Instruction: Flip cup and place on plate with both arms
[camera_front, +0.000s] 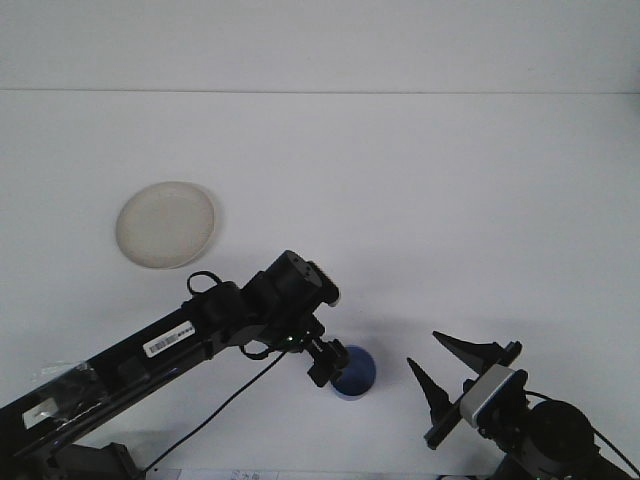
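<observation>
— What takes up the most room here?

— The white table, which fills almost the whole view. Next in size is the left arm, stretched slantwise from the bottom left corner toward the middle of the near edge, with a black cable hanging under it.

— And the right arm?

— Only its end shows, low in the bottom right corner. The right gripper has its two black fingers spread well apart, with nothing between them.

— Where is the plate?

— The pale round plate lies on the left part of the table, well apart from everything else, bare on top.

— And the cup?

— The blue cup stands near the front edge, between the two arms, just left of the right gripper. The left gripper is right at its left rim and covers part of it; whether its jaws are apart or closed cannot be told from this angle.
</observation>
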